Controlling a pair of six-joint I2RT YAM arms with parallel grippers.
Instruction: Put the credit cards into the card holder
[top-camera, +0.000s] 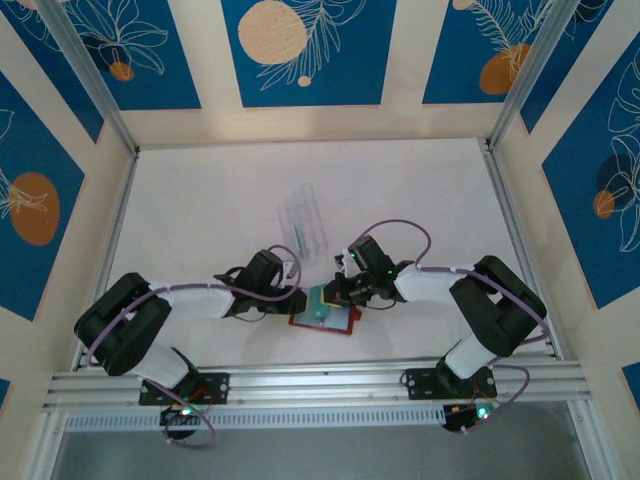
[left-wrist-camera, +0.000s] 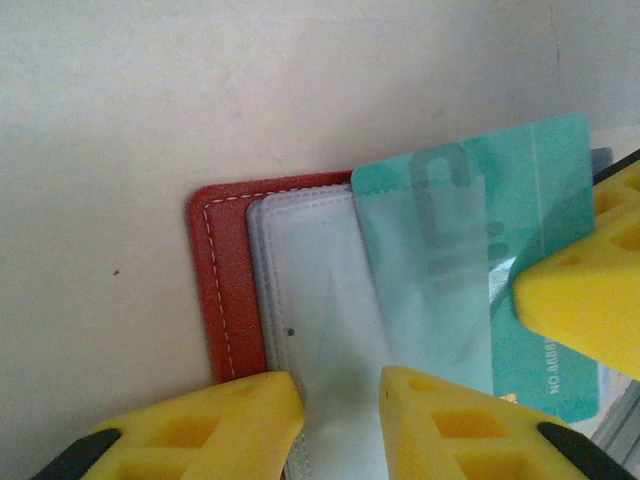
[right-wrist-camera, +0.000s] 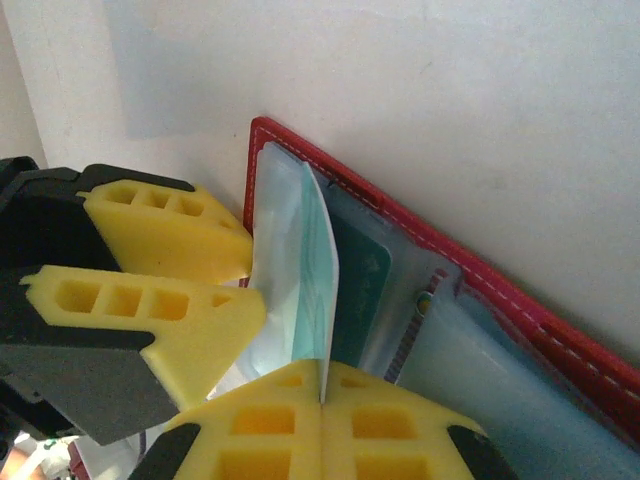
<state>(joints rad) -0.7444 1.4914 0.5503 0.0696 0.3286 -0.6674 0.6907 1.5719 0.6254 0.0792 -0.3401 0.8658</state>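
right gripper pinching teal credit card, half inside open card holder

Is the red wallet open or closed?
Open. The red wallet lies spread flat, its clear inner sleeves showing, with a teal card partly slid into one.

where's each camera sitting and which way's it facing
top external: high at the near edge, looking down on the table; left arm and right arm show.
left wrist: over the red wallet, looking down; left jaws at bottom.
right wrist: low beside it; right jaws pinch the teal card.
shared: wallet and card, all views.
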